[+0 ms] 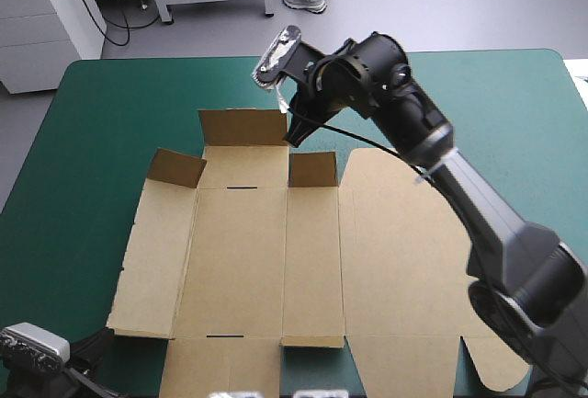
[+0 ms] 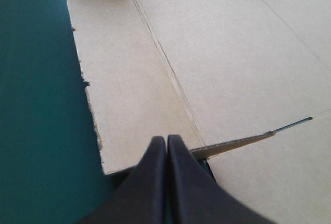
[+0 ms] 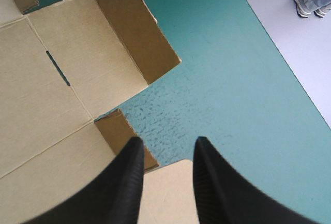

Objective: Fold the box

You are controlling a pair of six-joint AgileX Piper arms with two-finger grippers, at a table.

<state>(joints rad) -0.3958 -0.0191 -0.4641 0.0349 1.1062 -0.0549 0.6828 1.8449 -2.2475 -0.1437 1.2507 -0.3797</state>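
Observation:
The brown box (image 1: 276,260) lies spread on the teal-green table, its wide lid panel (image 1: 404,260) flat to the right. At its far end the end wall (image 1: 243,127) and two small corner flaps (image 1: 177,168) (image 1: 312,168) stand raised. My right gripper (image 1: 292,131) hovers open at the far end, just past the right corner flap (image 3: 124,131), with only table and the lid's edge between its fingers. The far wall (image 3: 137,27) stands ahead of it. My left gripper (image 2: 166,141) is shut and empty, its tip at the box's near left corner, with the flat side panel (image 2: 134,89) ahead.
Bare teal-green cover (image 1: 92,159) runs along the box's left side and beyond its far wall to the table's far edge (image 1: 184,61). The right arm (image 1: 478,214) stretches over the lid panel from the near right.

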